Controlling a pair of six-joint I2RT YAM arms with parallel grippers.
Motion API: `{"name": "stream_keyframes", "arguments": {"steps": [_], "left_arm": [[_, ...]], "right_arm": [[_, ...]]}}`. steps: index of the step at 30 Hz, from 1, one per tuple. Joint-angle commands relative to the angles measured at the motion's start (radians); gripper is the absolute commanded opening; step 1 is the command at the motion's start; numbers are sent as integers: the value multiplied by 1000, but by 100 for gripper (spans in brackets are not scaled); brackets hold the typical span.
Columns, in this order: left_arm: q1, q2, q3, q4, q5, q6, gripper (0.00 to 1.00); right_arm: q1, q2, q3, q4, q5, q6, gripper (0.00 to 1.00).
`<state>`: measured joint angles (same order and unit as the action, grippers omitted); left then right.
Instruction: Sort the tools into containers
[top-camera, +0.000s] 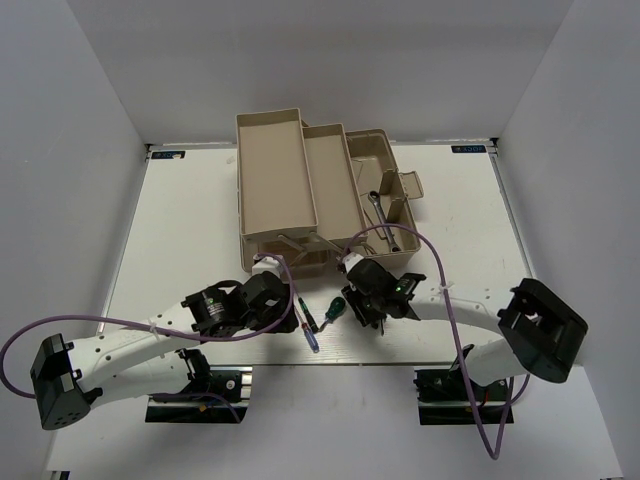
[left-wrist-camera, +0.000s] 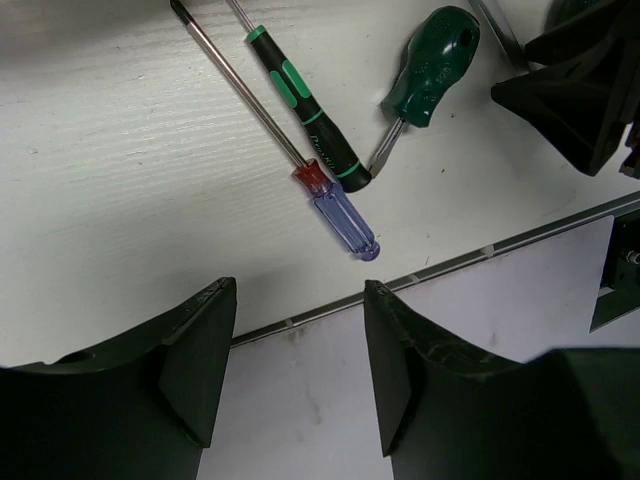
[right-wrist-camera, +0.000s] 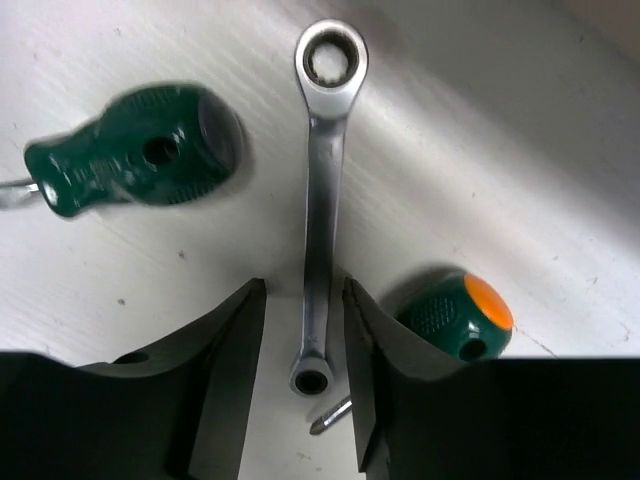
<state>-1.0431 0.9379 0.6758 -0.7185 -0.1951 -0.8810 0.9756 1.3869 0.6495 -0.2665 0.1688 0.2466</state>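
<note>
Small wrench (right-wrist-camera: 320, 200) laid flat, long axis along right gripper (right-wrist-camera: 304, 290), ring end pointed away; shank straddled by part-open jaws, unclamped. Left gripper (left-wrist-camera: 300, 290) spread wide, nothing held.

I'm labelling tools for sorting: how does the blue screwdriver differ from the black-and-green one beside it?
The blue screwdriver has a clear blue handle with a red collar; the black-and-green screwdriver has an opaque black one with green bands. The blue one's handle is shorter than the other's. The blue one's handle end lies nearer the edge of the table than the other's. Both are thin and lie flat, nearly parallel.
</note>
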Motion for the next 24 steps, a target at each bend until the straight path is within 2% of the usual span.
{"name": "stream_keyframes", "arguments": {"steps": [1,6,9,23,24], "left_arm": [[-5,-21,2,-6,-13,-6,64],[-5,-31,2,-24,-13,-6,64],[-5,-40,2,-33,-13,-6,64],[-5,-39,2,-35,-23,-15,64],[-5,-39,11,-35,-23,-15,64]], "right_arm": [[-3,60,32,-11,-17,-9,45],[-5,132,104,0,-12,-9,45],[-8,162,113,-2,-17,-4,42],[-9,106,39,-34,-38,-9,32],[-12,107,38,-34,-41,-9,28]]}}
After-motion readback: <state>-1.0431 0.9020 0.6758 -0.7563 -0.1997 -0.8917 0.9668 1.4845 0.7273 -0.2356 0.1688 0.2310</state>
